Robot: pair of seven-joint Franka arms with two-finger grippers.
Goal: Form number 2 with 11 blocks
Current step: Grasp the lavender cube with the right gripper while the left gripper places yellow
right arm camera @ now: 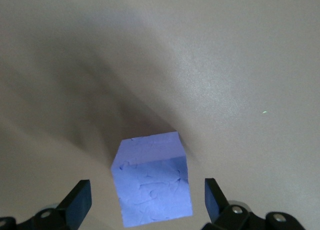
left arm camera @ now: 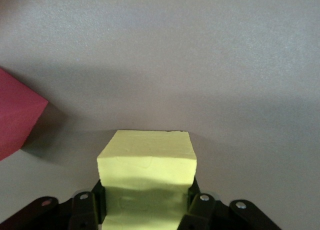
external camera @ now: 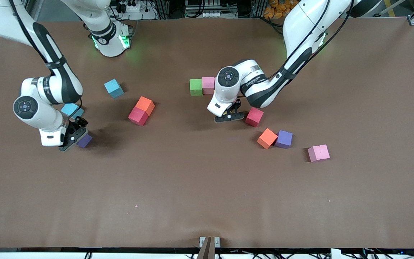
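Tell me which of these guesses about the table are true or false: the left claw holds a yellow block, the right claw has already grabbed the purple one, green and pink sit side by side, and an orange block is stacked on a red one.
1. The left claw holds a yellow block. True.
2. The right claw has already grabbed a purple block. False: its fingers stand open on either side of that block, not touching it.
3. A green block and a pink block sit side by side, touching. True.
4. An orange block is stacked on a red block. False: both rest on the table, the red one beside the orange and nearer to the front camera.
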